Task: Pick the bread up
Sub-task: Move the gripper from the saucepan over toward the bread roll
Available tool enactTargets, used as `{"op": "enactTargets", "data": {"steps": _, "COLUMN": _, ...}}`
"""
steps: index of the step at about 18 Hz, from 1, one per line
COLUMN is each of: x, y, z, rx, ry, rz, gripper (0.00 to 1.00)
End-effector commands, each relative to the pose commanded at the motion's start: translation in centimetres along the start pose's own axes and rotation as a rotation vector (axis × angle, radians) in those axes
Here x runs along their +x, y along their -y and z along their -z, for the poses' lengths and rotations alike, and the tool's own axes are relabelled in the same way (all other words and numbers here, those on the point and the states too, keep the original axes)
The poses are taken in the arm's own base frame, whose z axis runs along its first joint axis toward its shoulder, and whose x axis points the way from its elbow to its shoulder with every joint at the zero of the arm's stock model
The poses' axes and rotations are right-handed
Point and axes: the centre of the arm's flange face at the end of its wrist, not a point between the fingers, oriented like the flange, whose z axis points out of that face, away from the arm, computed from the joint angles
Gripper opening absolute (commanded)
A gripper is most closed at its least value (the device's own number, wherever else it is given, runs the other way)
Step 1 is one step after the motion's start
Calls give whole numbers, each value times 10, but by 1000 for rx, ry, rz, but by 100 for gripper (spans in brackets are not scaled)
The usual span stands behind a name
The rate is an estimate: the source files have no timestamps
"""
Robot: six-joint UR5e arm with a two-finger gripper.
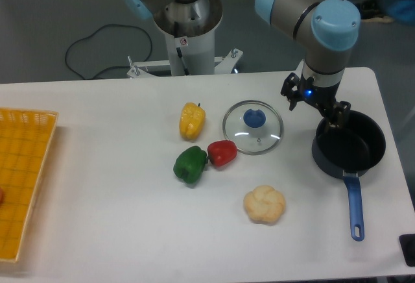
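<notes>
The bread (264,204), a pale cream-tan bun with a knotted top, lies on the white table toward the front, right of centre. My gripper (338,115) hangs well to the upper right of it, over the left rim of a black pot (366,159), pointing down. Its dark fingers blend into the pot, but I can make out that they are apart. Nothing is visibly held.
A glass lid with a blue knob (253,127) lies between the bread and the gripper. Yellow (192,120), green (190,164) and red (222,153) peppers sit left of the lid. The pot's blue handle (355,205) points toward the front edge. An orange basket (23,179) stands at far left.
</notes>
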Motion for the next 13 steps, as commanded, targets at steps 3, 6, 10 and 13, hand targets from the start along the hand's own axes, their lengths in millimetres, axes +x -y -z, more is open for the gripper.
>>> {"op": "enactTargets", "data": {"steps": 3, "x": 1, "y": 1, "z": -2, "rx": 0, "ry": -3, "rz": -2, "gripper": 100}}
{"op": "enactTargets", "data": {"steps": 6, "x": 2, "y": 3, "z": -1, "rx": 6, "ry": -4, "rz": -5, "gripper": 100}}
{"op": "enactTargets", "data": {"steps": 10, "x": 19, "y": 14, "z": -27, "rx": -3, "ry": -35, "rz": -10, "gripper": 100}}
{"op": "enactTargets", "data": {"steps": 13, "x": 32, "y": 18, "z": -36, "rx": -3, "ry": -32, "rz": 82, "gripper": 100}}
